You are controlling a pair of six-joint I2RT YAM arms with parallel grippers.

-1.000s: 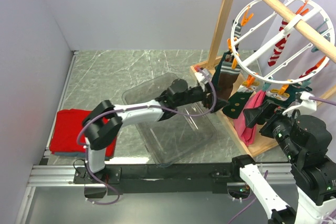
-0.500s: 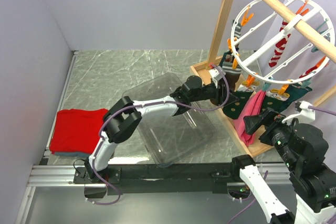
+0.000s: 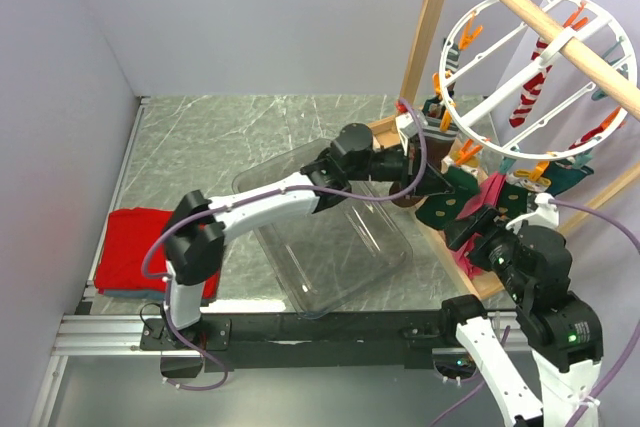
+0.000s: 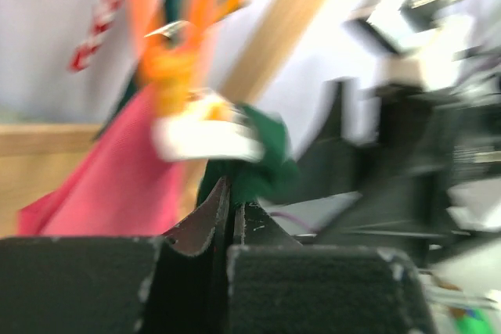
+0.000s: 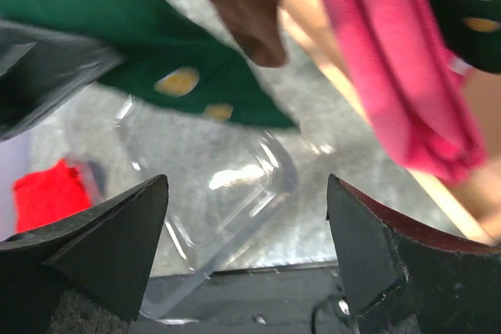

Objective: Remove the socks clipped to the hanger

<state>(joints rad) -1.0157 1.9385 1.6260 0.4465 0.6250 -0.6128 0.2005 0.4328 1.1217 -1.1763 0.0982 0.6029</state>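
Note:
The hanger [image 3: 545, 72], a white spoked ring with orange pegs, hangs from a wooden rail. Clipped to it are red-and-white striped socks [image 3: 530, 87], a pink sock [image 3: 492, 189] and dark green socks [image 3: 452, 202]. My left gripper [image 3: 418, 179] reaches under the ring's left side. Its jaws are shut [image 4: 232, 193] with the edge of a dark green sock [image 4: 262, 166] pinched at the tips; an orange peg [image 4: 168, 68] hangs just above. My right gripper [image 3: 478, 232] is open [image 5: 246, 224] and holds nothing, below the dotted green sock [image 5: 180, 60] and the pink sock [image 5: 399, 76].
A clear plastic bin [image 3: 330, 247] lies on the marble-patterned table under the left arm. A folded red cloth [image 3: 135, 247] sits at the left wall. The wooden frame's post [image 3: 425, 37] and base board [image 3: 490, 282] stand beside the socks.
The left gripper moved right and up to the socks and went from open to shut on green fabric. The right arm moved down and to the left by the socks, its jaws slightly narrower.

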